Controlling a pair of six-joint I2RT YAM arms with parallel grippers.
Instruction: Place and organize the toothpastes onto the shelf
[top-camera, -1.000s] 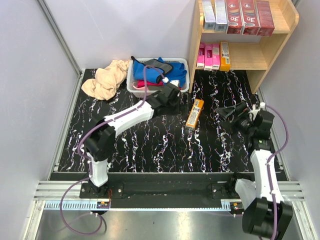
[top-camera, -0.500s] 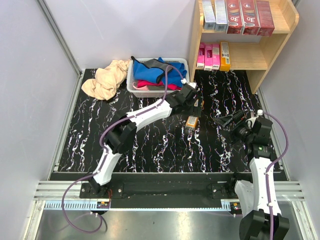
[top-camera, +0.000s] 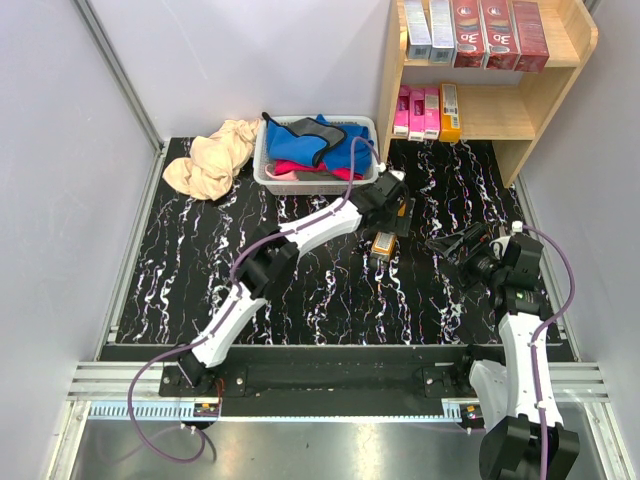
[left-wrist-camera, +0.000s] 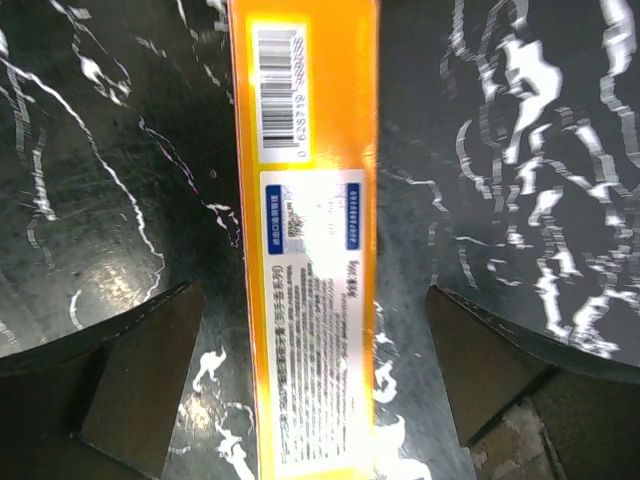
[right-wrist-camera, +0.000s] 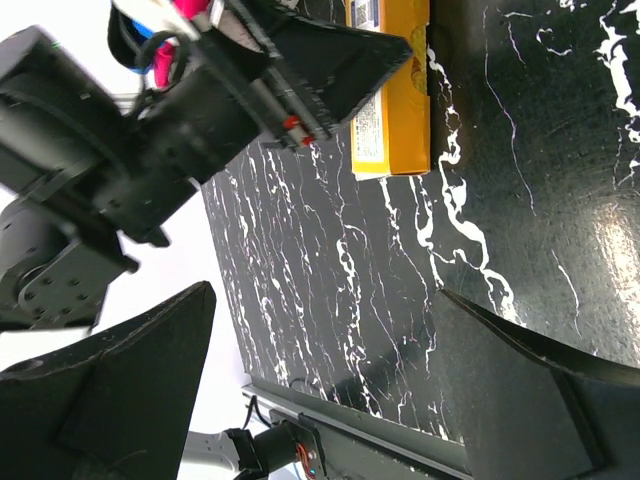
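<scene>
Black marbled worktop (top-camera: 300, 290) is showing a job nearly finished, by my reading: one orange box (left-wrist-camera: 310, 250) is lying flat in front of the shelf (top-camera: 495, 128). Farthest out from the shelf, the right pincer (top-camera: 447, 243) is hovering spread wide, holding nothing. Closer to the shelf, the left pincer (left-wrist-camera: 315, 370) is straddling the orange box, jaws wide on either side, not pinching it. On the shelf, nine toothpastes (top-camera: 470, 32) are standing: five above, four below.

Bright, even lighting; glare on box (left-wrist-camera: 312, 260)
</scene>
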